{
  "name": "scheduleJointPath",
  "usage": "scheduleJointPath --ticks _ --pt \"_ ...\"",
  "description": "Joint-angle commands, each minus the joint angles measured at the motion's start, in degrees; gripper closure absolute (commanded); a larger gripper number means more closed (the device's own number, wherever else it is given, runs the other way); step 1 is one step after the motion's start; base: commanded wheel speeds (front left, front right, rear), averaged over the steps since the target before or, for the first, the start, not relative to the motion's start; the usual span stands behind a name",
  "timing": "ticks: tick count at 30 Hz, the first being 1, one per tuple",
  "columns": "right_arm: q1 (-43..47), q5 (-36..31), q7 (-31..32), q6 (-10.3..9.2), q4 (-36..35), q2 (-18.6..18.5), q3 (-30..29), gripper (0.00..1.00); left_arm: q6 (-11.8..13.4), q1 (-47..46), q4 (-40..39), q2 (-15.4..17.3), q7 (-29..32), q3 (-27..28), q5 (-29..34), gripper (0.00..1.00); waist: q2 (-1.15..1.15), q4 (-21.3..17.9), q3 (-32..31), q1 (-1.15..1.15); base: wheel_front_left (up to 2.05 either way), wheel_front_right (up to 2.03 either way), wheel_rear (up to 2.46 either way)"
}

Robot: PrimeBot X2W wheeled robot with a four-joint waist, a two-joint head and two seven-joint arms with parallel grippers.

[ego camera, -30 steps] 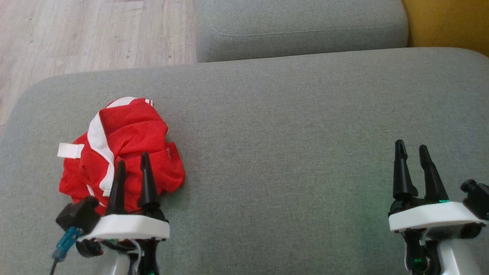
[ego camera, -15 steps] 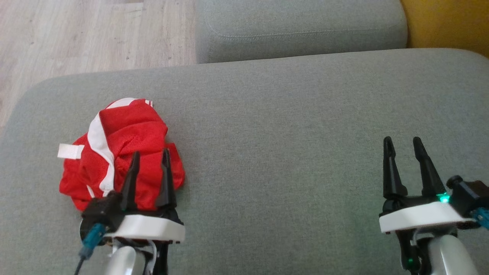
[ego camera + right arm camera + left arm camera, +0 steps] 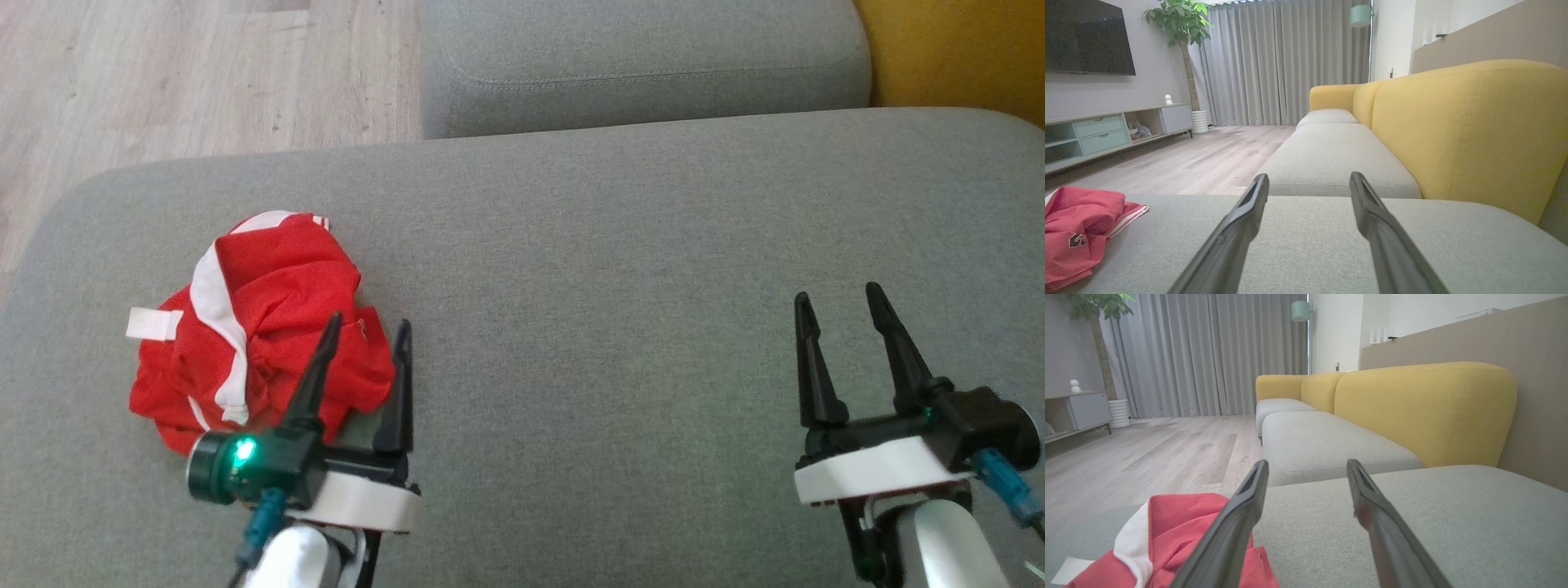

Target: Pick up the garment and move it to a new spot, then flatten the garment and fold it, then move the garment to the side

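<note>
Nearest to the robot, the left gripper stands at the near left. Its two dark fingers are spread wide and hold nothing. One finger lies across the near right edge of the garment, and the other is over bare fabric just beside it. From above it is hard to say whether the first finger touches the cloth or only hangs over it. The right gripper is well apart, at the near right, equally wide open and empty, over the plain grey seat cushion. The garment is red with white stripes. It lies in a crumpled heap on the left part of this cushion, and a small white tab sticks out on its left side. Farther away a second grey cushion follows, with the pale wooden floor to its left and the yellow backrest to its right. At the far end of the room hang grey curtains, and a green plant stands beside them.
</note>
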Motion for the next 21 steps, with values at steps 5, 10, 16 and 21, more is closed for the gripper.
scheduleJointPath --ticks 5,10,16,21 --pt "-3.08 -5.38 -1.54 -0.04 -2.99 -0.55 1.88 0.0 1.65 -3.89 -1.6 1.77 -1.4 -1.03 5.25 0.0 0.0 0.0 0.01 0.0 0.0 0.0 0.0" --pt "-3.22 -9.68 -2.38 -0.04 -3.44 -0.57 2.26 0.0 3.22 -4.55 -0.72 2.48 -2.25 -3.0 9.04 0.0 0.0 -0.07 0.12 0.0 0.0 0.0 0.0" --pt "-3.27 -15.0 -3.4 -0.04 -4.14 -0.59 2.99 0.0 5.24 -5.54 2.35 3.86 -3.27 -5.82 14.77 0.0 0.0 -0.18 0.01 0.0 0.0 0.0 0.0" --pt "-3.16 -15.68 -3.8 -0.04 -4.67 -0.6 2.91 0.0 6.86 -6.27 4.65 3.66 -3.68 -6.53 15.82 0.0 0.0 -0.16 -0.04 0.0 0.0 0.0 0.0"
